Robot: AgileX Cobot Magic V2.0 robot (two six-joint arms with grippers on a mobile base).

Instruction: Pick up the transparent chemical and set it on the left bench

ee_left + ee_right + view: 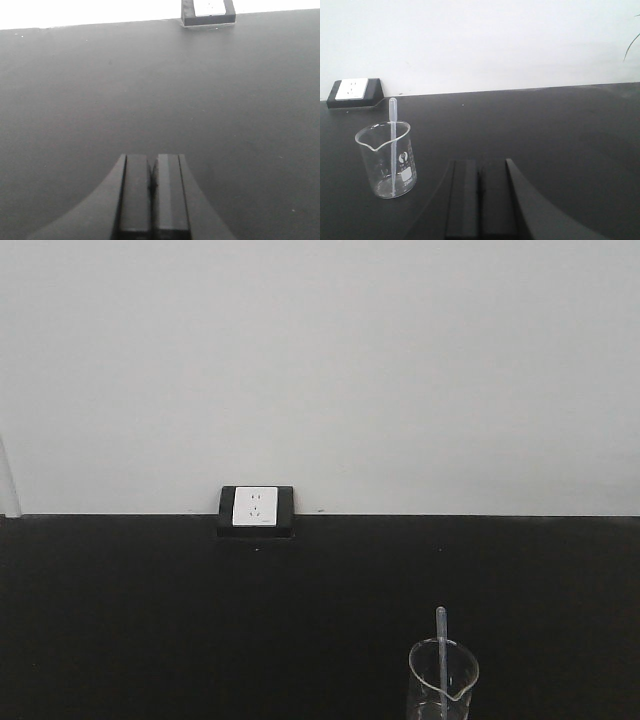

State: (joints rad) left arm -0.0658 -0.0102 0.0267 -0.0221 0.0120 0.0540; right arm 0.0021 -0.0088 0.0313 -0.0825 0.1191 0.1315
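The transparent chemical [393, 135] is a slim clear pipette standing tip-down in a clear glass beaker [387, 160], taller than the beaker's rim. In the front view the same pipette [441, 635] pokes out of the beaker [443, 680] at the lower right. My right gripper [479, 165] is shut and holds nothing, low over the black worktop to the right of the beaker and apart from it. My left gripper [152, 162] is shut too, empty, above bare black worktop. The left bench is in view.
A white wall socket in a black frame [256, 510] sits where the black worktop [150, 620] meets the white wall; it shows as the socket [208, 12] and the socket [354, 92] too. A thin plant leaf [632, 45] hangs at the far right.
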